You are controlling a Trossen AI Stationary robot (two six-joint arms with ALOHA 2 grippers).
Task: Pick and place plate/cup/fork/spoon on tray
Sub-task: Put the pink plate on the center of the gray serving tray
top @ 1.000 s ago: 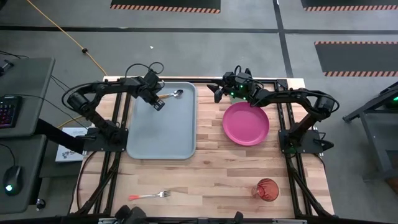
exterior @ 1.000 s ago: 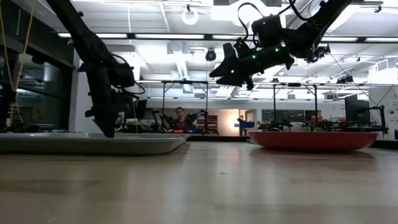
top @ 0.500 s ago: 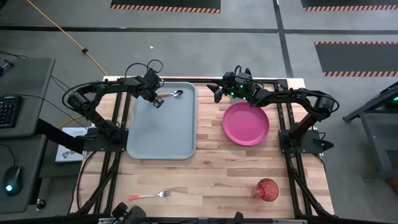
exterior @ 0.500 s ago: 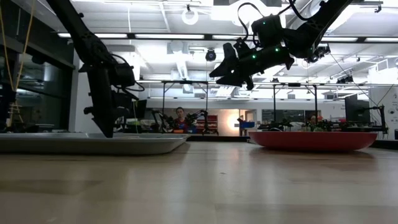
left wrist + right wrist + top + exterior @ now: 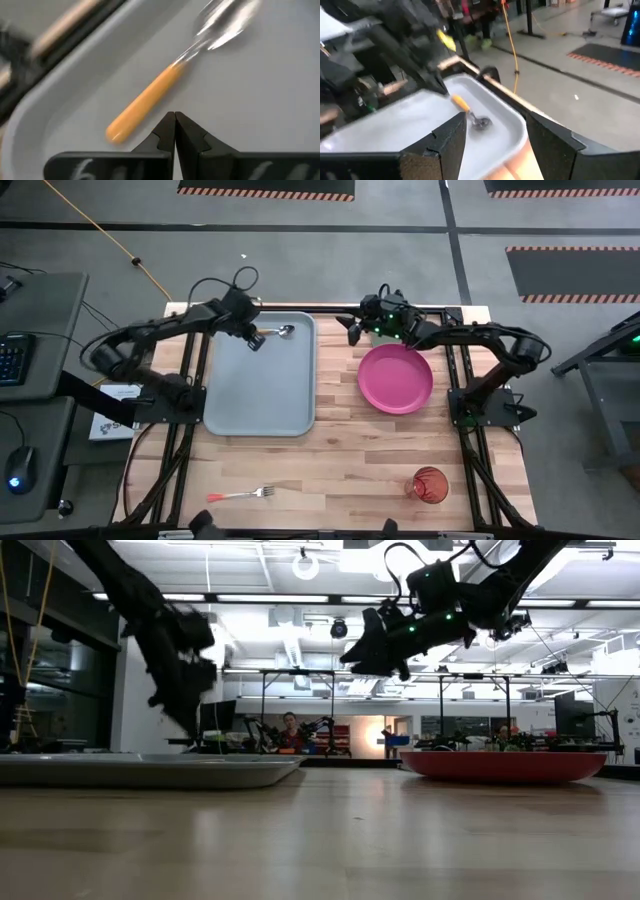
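The spoon on the tray is blurred, bowl indistinct.

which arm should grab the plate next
Probably the right. The right gripper, open and empty, hangs just beyond the plate, on its side of the table. The left gripper, shut and empty, sits over the tray beside the spoon.

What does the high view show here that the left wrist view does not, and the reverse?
Only the high view shows the fork and cup at the table's near edge, the plate, and the right gripper beyond the plate. Only the left wrist view shows the left gripper jaws shut, empty. Both show the spoon lying on the tray.
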